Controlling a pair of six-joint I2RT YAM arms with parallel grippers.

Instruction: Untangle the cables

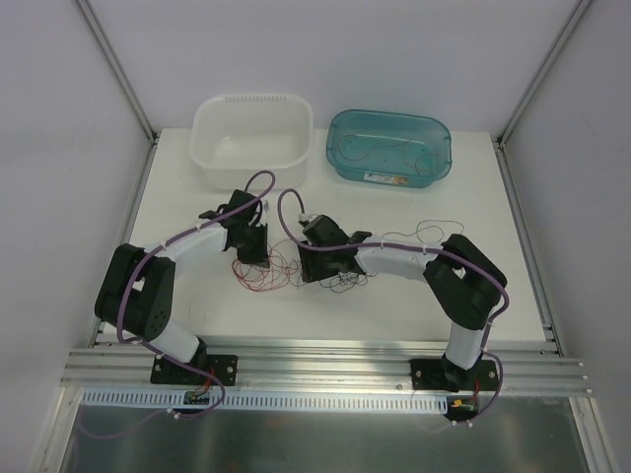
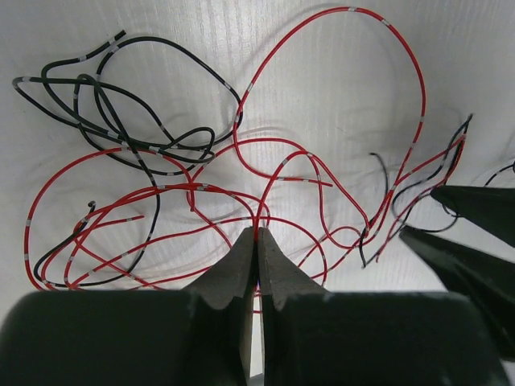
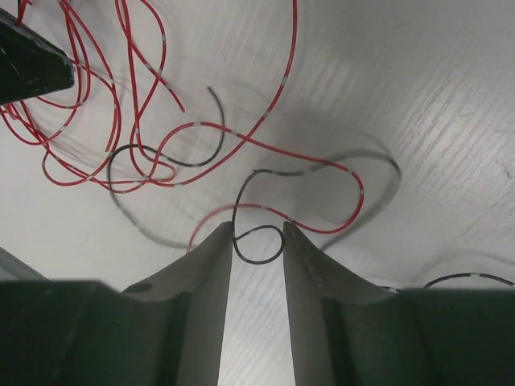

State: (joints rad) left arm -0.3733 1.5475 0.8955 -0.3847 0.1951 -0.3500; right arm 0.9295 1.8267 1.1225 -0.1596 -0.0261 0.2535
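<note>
Nearest, the left gripper [image 2: 256,240] has its fingers pinched shut on a red cable [image 2: 257,219]. The right gripper [image 3: 257,241] stands half open around a black loop [image 3: 257,262], not gripping it. The cables [image 1: 286,274] lie tangled mid-counter [image 1: 414,310], so nearly all the separating remains. The 2 far tubs, white [image 1: 212,148] and teal [image 1: 345,169], obstruct nothing.

White table [image 1: 197,305], seen from above. At its far edge stand a white tub [image 1: 209,158] and, just beside it on the right, a teal bin [image 1: 340,168]. Mid-table lies a loose tangle of thin cables [image 1: 268,274] (red and black strands, crossing repeatedly), with one dark strand [image 1: 434,229] trailing off to the right.
</note>
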